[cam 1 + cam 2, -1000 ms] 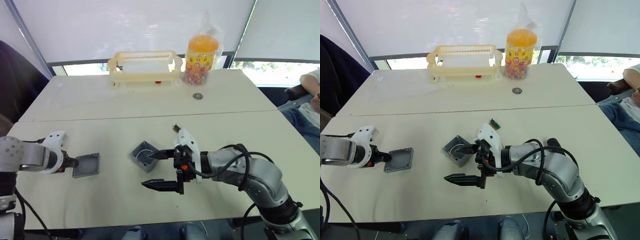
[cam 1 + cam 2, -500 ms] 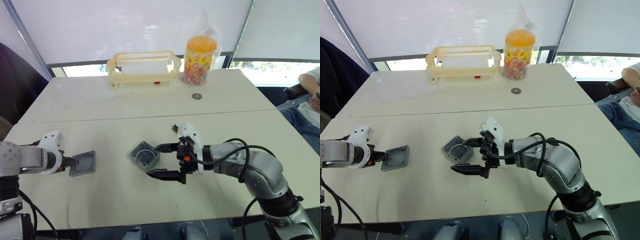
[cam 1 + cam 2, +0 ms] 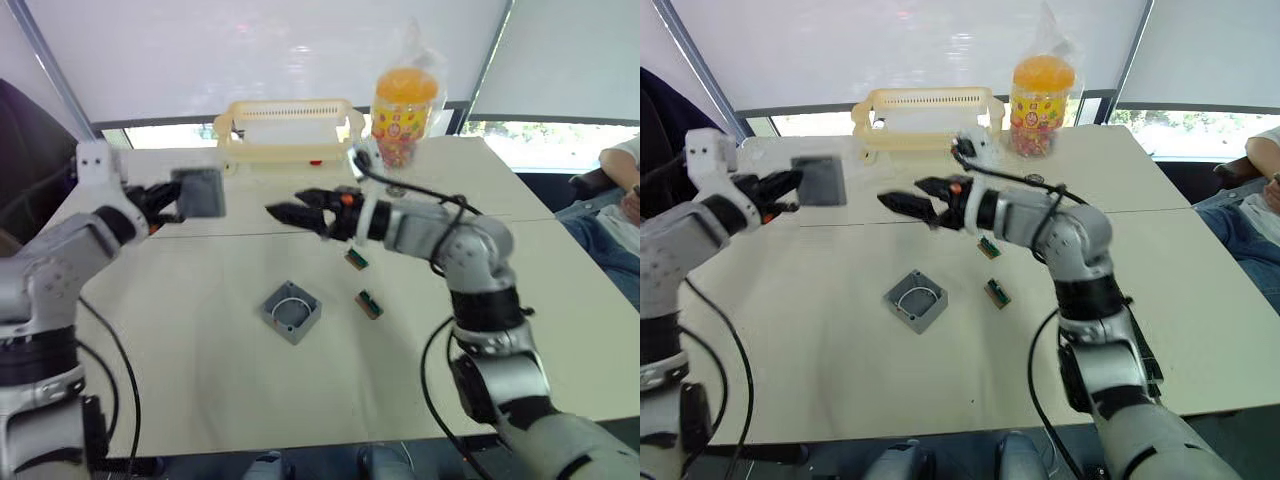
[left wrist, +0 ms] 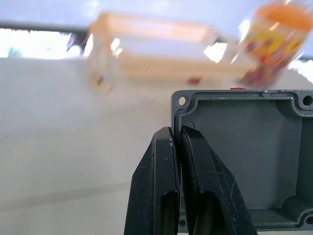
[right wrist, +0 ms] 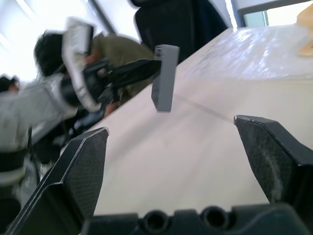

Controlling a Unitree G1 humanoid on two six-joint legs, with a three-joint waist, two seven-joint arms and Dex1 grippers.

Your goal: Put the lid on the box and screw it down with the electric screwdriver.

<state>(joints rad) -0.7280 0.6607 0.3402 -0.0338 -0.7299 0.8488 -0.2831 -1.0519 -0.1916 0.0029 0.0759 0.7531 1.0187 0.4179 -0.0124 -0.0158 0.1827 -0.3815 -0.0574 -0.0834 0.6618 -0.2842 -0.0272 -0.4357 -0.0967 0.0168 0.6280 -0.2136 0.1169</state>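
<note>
- A pale table (image 3: 200, 370) is seen in front of bright, shaded windows; a cream basket (image 3: 285, 128) and an orange-lidded jar (image 3: 403, 118) stand at its far edge.
- The box (image 3: 291, 311) lies open on the table near the middle, hollow side up, with a white ring inside.
- Two small green parts (image 3: 368, 303) are seen on the table just to the right of the box.
- The lid (image 3: 199, 192) is held in the air by the left gripper (image 4: 177, 147), whose fingers are clamped together on one edge of it, well above and to the left of the box.
- The right gripper (image 3: 290, 212) is raised over the table with its fingers spread apart, empty, pointing toward the lid.
- The task is judged to be at an early stage: the lid is lifted but not yet set on the box, and screwing is still to be done.
- The electric screwdriver cannot be located, so its position relative to the box cannot be told.
</note>
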